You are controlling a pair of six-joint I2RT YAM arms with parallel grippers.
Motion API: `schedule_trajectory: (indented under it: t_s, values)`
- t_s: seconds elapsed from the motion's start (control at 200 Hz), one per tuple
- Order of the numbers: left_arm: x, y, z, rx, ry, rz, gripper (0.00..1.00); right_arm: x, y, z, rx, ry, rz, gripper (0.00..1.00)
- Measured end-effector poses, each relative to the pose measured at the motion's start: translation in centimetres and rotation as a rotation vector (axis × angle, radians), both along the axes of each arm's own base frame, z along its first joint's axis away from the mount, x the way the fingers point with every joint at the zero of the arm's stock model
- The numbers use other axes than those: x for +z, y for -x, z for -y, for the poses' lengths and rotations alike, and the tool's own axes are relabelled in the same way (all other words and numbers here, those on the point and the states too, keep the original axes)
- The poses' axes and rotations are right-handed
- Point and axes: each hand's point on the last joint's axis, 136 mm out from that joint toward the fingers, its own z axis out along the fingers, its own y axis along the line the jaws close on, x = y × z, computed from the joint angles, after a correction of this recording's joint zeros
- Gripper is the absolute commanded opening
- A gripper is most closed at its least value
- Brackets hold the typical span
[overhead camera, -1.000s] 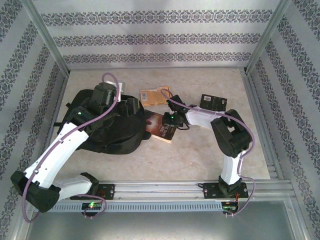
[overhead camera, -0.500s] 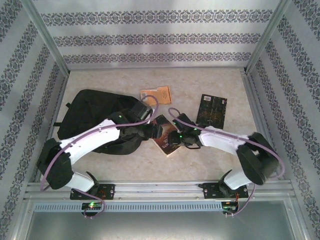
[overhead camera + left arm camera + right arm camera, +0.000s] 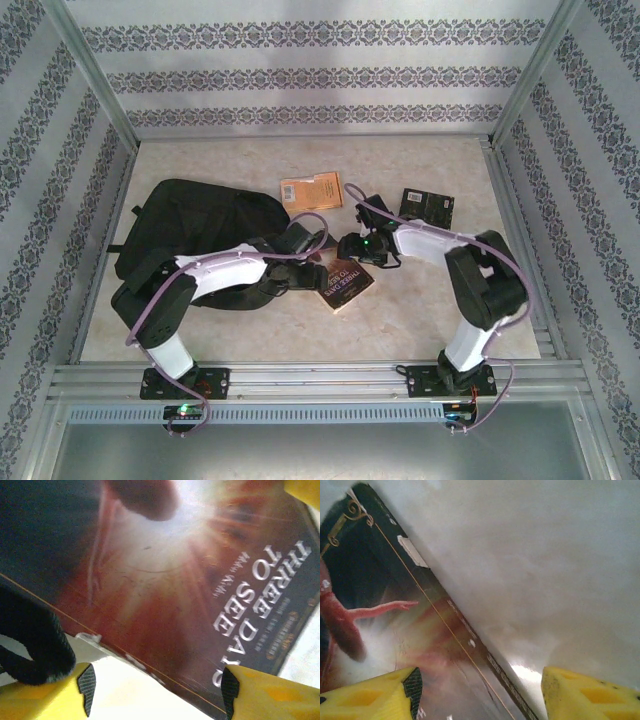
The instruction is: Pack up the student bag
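Fingers (image 3: 47, 700) spread wide on left gripper (image 3: 157, 690) and right gripper (image 3: 479, 687) alike, over dark book (image 3: 345, 285) near student bag (image 3: 190, 225) — pickup step, I judge — next needs one closing on its edge.

Large black student bag (image 3: 195, 235), soft and slumped, lying flat on the table's left side

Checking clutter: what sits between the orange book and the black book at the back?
Bare tabletop, crossed overhead by the right arm's purple cable, seen in the top view.
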Motion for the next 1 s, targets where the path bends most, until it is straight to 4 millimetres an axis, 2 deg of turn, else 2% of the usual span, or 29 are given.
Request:
schedule_trajectory:
  t_s: [0.1,0.285,0.505,0.744,0.999]
  values:
    - [-0.9,-0.1,-0.2,0.007,-0.017,0.001,0.64,0.1,-0.4,-0.3,0.004,-0.040,-0.024,0.56]
    - [-1.1,-0.3,-0.4,0.007,-0.029,0.008,0.55,0.1,-0.2,-1.0,0.023,-0.108,-0.004,0.52]
    - [-1.3,-0.3,-0.6,-0.011,-0.040,0.013,0.41,0.4,1.4,-2.0,0.052,-0.218,0.029,0.49]
    - [-1.4,-0.4,-1.0,-0.022,-0.044,0.009,0.27,0.7,4.2,-1.1,-0.019,-0.321,-0.025,0.44]
    - [-1.4,-0.4,-1.2,-0.026,-0.041,0.009,0.23,0.8,5.3,-1.2,-0.082,-0.402,-0.080,0.44]
